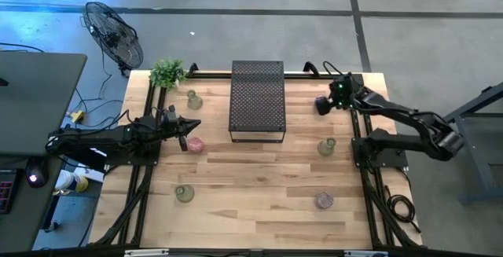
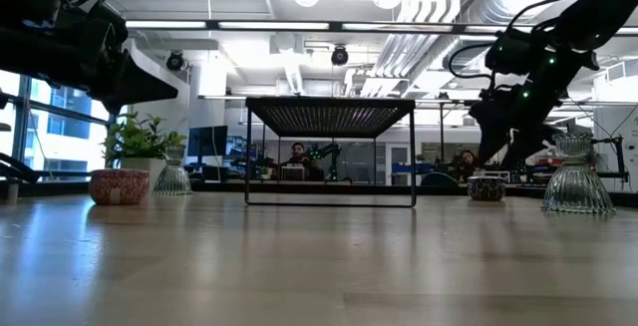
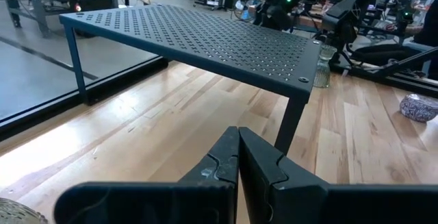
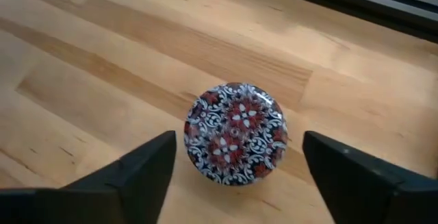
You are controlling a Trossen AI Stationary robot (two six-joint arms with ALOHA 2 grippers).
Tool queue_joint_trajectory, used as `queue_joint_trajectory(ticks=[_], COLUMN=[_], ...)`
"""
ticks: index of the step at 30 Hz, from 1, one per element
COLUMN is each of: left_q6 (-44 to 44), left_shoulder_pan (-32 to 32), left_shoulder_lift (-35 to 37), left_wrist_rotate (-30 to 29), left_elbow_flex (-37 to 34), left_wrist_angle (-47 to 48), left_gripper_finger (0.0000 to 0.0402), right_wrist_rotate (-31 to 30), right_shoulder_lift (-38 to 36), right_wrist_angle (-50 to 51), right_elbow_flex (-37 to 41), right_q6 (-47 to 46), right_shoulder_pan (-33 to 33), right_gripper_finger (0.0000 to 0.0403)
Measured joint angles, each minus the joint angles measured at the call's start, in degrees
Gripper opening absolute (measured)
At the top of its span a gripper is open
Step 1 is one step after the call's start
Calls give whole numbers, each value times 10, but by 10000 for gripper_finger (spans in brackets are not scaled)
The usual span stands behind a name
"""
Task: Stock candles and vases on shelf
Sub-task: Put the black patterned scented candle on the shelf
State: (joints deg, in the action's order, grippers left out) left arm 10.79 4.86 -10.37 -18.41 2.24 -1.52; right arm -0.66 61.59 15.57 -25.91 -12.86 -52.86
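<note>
We judge a candle pickup underway: right gripper [image 4: 236, 166], fingers apart, hangs over 1 patterned candle [image 4: 236, 133] right of the shelf [image 1: 256, 100]. Next, lower and clamp. Left gripper [image 3: 238, 157] waits pinched together, left of the shelf.

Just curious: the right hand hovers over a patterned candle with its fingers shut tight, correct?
Not quite. The right hand hovers over the patterned candle, but its fingers are spread wide open, one either side; the right wrist view shows it.
</note>
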Motion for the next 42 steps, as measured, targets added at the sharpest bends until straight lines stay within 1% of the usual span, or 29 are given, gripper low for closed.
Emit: queue_joint_trajectory(ticks=[3, 6, 8, 13, 17, 21, 23, 29, 33, 37, 40, 42], left_q6=[0, 0, 0, -3, -4, -20, -28, -49, -50, -50, -50, -57], left_shoulder_pan=[0, 0, 0, 0, 0, 0, 0, 0, 0, 0, 0, 0], left_shoulder_lift=[0, 0, 0, 0, 0, 0, 0, 0, 0, 0, 0, 0], left_wrist_rotate=[0, 0, 3, 16, 18, 18, 18, 18, 18, 17, 14, 13], left_elbow_flex=[0, 0, 0, 0, 0, 0, 0, 0, 0, -1, -1, -1], left_wrist_angle=[0, 0, 1, 2, 3, 3, 3, 3, -1, -3, -4, -6], left_gripper_finger=[1, 1, 1, 1, 1, 1, 1, 1, 1, 1, 1, 1], right_wrist_rotate=[0, -2, -1, -24, -28, -51, -55, -43, -44, -43, -33, -24], right_shoulder_lift=[17, 42, 58, 86, 105, 123, 126, 128, 127, 127, 127, 127], right_wrist_angle=[-17, -23, -30, -62, -78, -81, -82, -82, -82, -81, -50, -22], right_elbow_flex=[0, 0, 0, 0, 0, 0, 0, 0, 0, -1, -19, -45], right_q6=[5, 16, 26, 52, 50, 51, 52, 28, 24, 14, 4, -6], right_shoulder_pan=[0, 0, 3, 22, 35, 42, 46, 49, 49, 49, 49, 53], right_gripper_finger=[334, 338, 338, 338, 334, 327, 323, 305, 293, 290, 289, 289])
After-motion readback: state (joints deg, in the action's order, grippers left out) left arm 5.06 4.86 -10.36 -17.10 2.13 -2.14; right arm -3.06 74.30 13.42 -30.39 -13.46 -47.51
